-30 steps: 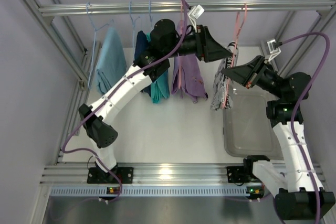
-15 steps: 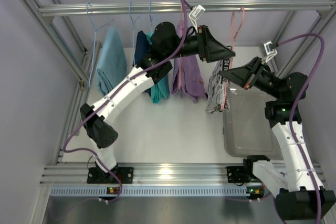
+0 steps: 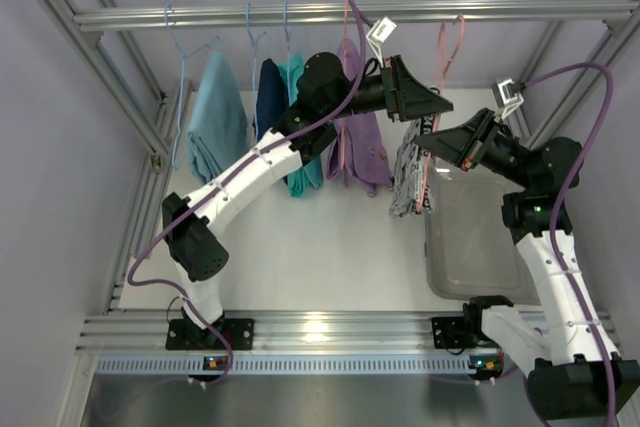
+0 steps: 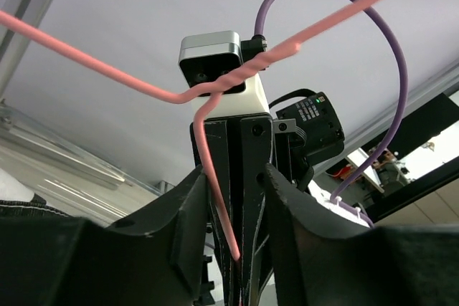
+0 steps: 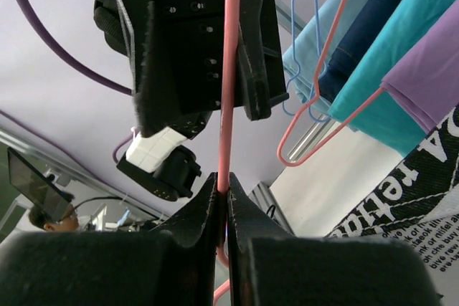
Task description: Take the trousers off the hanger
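Hanger: the thin pink wire hanger [image 5: 228, 69] is at the right end of the rail [image 3: 250, 15], its hook end up by the rail. Whether the hook sits on the rail cannot be told.
Long axis: from the hook down to the lower bar, seen nearly edge-on from overhead.
Trousers: black-and-white printed trousers [image 3: 408, 172] draped over the hanger's lower part.
Right gripper [image 5: 222, 180]: fingers pressed together, pinching the pink wire.
Left gripper [image 4: 237, 173]: fingers spread, the wire running between them, closest to one finger.
Neighbours: purple garment [image 3: 365, 152] just to the left; clear bin [image 3: 480, 247] on the table below.
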Tool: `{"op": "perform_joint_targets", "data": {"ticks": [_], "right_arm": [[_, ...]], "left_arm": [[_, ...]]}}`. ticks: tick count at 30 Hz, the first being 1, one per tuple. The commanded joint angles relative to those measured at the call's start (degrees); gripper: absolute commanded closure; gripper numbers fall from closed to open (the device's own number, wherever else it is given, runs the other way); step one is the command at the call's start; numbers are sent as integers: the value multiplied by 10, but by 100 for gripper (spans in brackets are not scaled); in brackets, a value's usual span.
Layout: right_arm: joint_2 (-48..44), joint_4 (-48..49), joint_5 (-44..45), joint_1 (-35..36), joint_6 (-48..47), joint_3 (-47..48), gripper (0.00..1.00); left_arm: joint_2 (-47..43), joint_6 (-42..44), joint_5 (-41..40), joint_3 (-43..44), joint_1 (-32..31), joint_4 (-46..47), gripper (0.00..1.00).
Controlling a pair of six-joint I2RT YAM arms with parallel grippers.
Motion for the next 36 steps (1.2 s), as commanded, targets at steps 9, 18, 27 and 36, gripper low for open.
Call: {"op": "perform_joint_targets", "data": {"ticks": [9,18,27,36], "right_arm": [[-33,-67,27,10,-102,18,66],[-211,-397,262,-6,-429,15,1],[-282,-556,283,-6,-733,-8,3],[-306,-573,220,-6,-833,-66,5]], "left_arm": [[-16,-15,-9,3,-8,36,100],[-30,7,-27,25,-6,-10,100],[-26,-13,-31,40,-1,-12,100],[-18,-28,-44,68,1,-13,100]]}}
